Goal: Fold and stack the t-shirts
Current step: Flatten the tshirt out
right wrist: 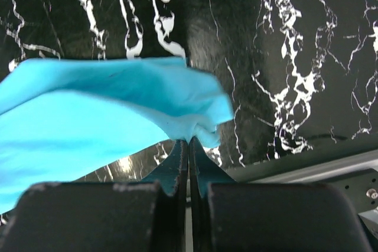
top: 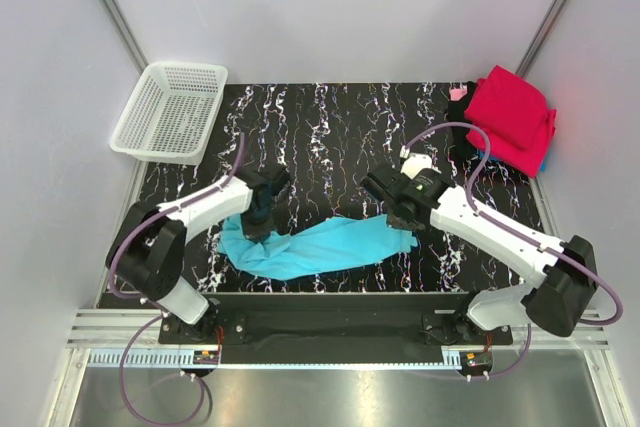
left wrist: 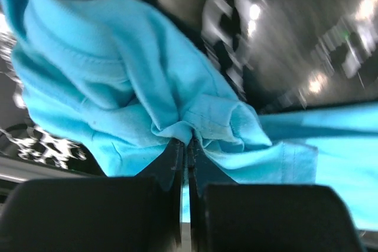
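Note:
A turquoise-blue t-shirt (top: 320, 247) hangs stretched between my two grippers near the table's front edge. My left gripper (top: 258, 219) is shut on a bunched fold at its left end (left wrist: 195, 123), its jaws pressed together on the cloth (left wrist: 186, 141). At the right end of the shirt (right wrist: 118, 110), my right gripper (top: 400, 215) is shut on a corner of the cloth, pinched at the fingertips (right wrist: 189, 138). Folded t-shirts, a crimson red one (top: 512, 112) on top with pink, black and blue edges under it, lie stacked at the far right corner.
A white mesh basket (top: 170, 109) stands at the far left corner, partly off the black marbled table (top: 330, 137). The table's front edge and a metal rail (right wrist: 331, 169) run close below the right gripper. Grey walls enclose the table.

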